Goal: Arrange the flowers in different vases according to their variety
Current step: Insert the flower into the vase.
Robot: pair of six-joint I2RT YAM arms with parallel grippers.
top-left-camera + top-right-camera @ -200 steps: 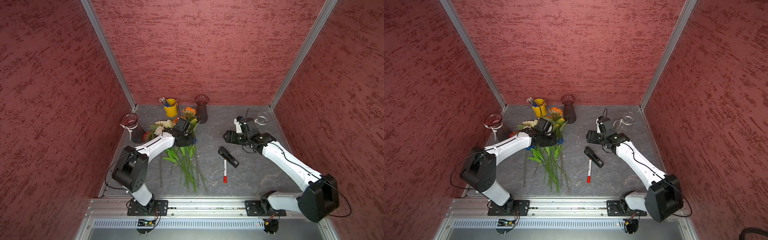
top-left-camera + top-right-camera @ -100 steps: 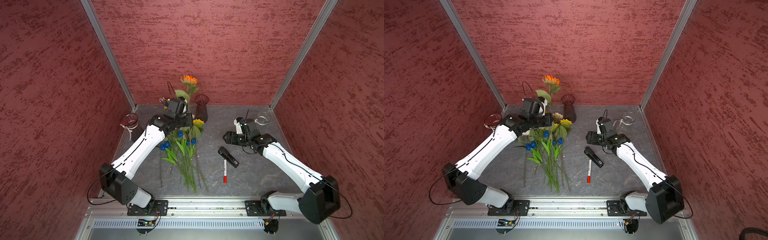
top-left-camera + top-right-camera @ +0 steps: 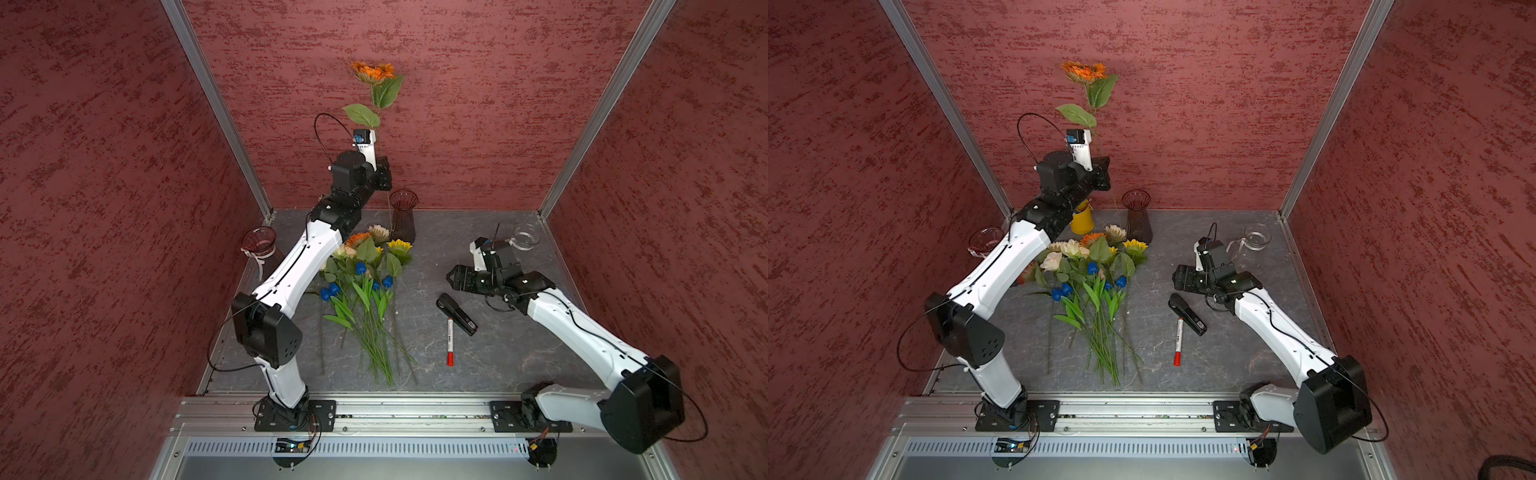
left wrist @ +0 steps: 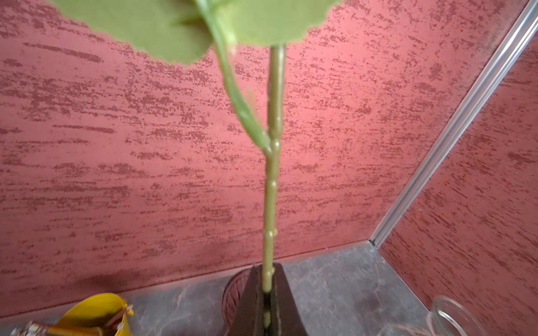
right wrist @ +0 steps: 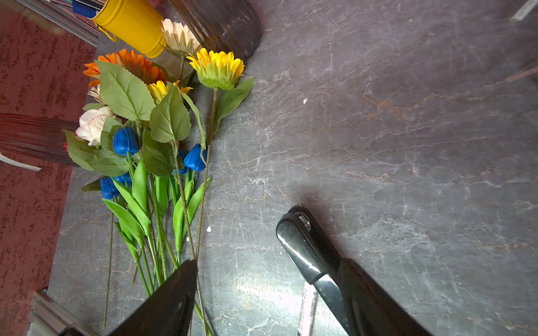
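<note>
Within the last sec my L end effector (image 3: 383, 173) rose from the flower pile (image 3: 365, 286) to high by the back wall (image 3: 478, 104), jaws pinched shut on the stem of one orange sunflower (image 3: 372, 71); it hung upright w/ its lower end just beside the ribbed vase (image 3: 403, 216), not in it yet, so lowering it in looked like the next step. My R end effector (image 3: 454, 277) hadn't moved: jaws wide, holding nothing, above the surface (image 3: 436, 249) near a black stapler-like thing (image 3: 456, 313) & red marker (image 3: 450, 340). Yellow pen cup (image 3: 1081, 220) & loose sunflower heads crowded that vase's foot, so the stem could've snagged; flared vase (image 3: 259, 245) & small clear vase (image 3: 527, 237) looked empty, well apart
</note>
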